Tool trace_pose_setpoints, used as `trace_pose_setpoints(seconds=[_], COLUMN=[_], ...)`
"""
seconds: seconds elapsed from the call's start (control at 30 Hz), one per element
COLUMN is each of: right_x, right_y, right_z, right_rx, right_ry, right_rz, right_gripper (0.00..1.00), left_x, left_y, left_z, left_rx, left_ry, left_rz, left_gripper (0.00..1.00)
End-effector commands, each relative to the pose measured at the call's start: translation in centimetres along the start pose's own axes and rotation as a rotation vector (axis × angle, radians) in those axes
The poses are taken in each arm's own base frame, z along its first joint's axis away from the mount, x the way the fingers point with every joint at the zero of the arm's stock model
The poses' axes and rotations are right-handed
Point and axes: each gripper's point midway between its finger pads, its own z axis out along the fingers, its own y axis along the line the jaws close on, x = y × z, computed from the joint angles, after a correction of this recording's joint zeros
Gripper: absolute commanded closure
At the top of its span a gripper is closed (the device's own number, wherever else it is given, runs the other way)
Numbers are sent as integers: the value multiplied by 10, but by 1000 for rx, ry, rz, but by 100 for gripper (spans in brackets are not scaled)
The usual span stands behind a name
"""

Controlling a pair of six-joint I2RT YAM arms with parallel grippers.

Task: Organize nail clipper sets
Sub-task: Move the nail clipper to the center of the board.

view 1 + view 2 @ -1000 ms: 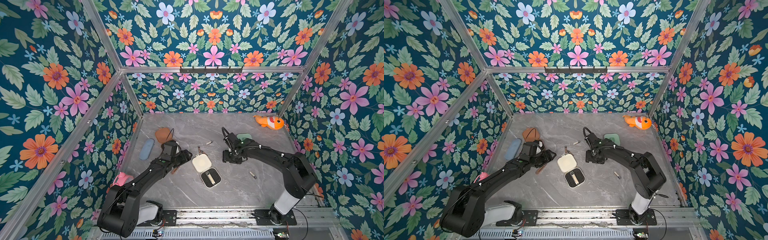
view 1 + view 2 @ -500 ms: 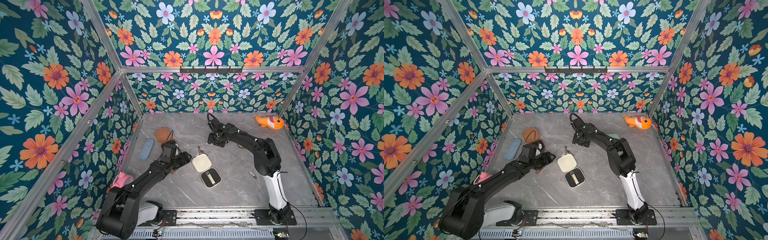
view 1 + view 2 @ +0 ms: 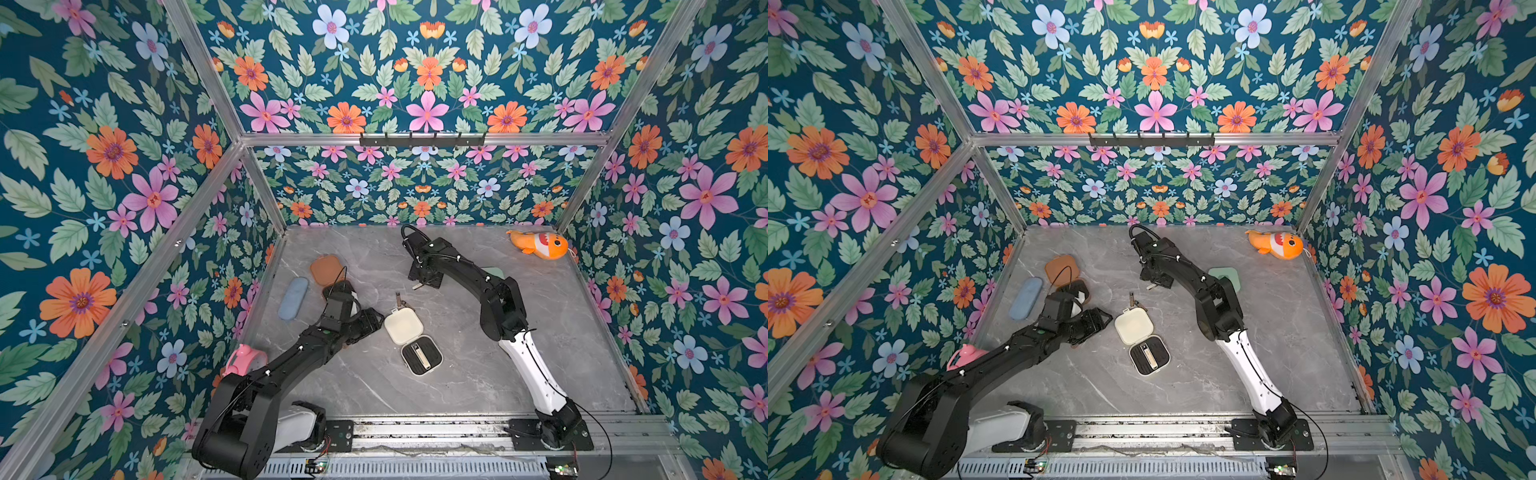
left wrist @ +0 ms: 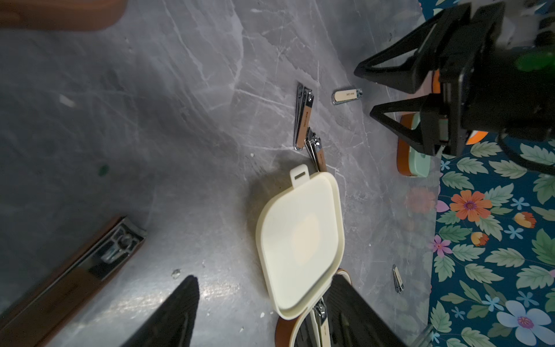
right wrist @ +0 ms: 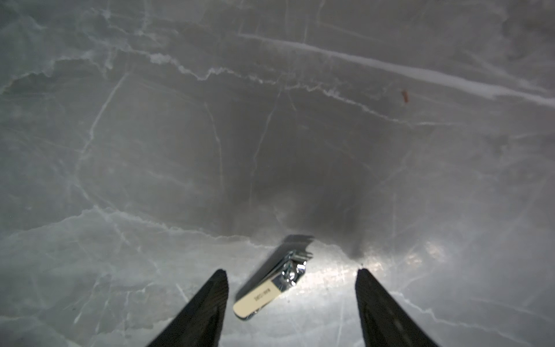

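Observation:
The cream case lies open mid-table, its lid (image 3: 403,326) flat beside its black tray (image 3: 422,354), which holds one clipper. The brown case's lid (image 3: 327,269) and tray (image 3: 337,287) sit at the back left, partly under my left arm. The mint case (image 3: 1225,276) is mostly hidden behind my right arm. My right gripper (image 5: 291,270) hangs open just above the table, with a small cream-handled clipper (image 5: 271,288) lying loose between its fingers. My left gripper (image 3: 371,323) is open and empty beside the cream lid (image 4: 300,237). Two slim clippers (image 4: 301,120) lie by the lid's tab.
A pale blue oblong case (image 3: 293,298) and a pink clock (image 3: 245,359) sit along the left wall. An orange fish plush (image 3: 538,245) lies in the back right corner. A brown-handled clipper (image 4: 75,270) lies near my left fingers, and a small clipper (image 4: 398,279) lies to the right of the cream case.
My right arm has swung left and toward the back, bringing its open gripper over the small clipper. The left arm has hardly moved.

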Motion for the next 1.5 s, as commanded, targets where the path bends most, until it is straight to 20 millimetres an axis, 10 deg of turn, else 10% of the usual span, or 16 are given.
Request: trace_pose_setpoints(seconds=[0.0,0.97,1.23,1.47], right_x=[11,36,42,72], right_y=[-10,-46,-55,-103], right_z=[2,31,10,-18], right_rx=[60,-6,-40,-42], right_ry=[29,171,161,149], right_rz=[-14,-133,-181,-301], right_gripper=[33,76,86,89], left_x=[-3,-4,-8,-11], left_y=[-5,-5,-13,-29], left_z=[-1,1,7,14], left_rx=[23,22,33,51], left_ry=[-13,-15,2,21], left_rz=[10,-9,-4,18], left_gripper=[28,29,29,29])
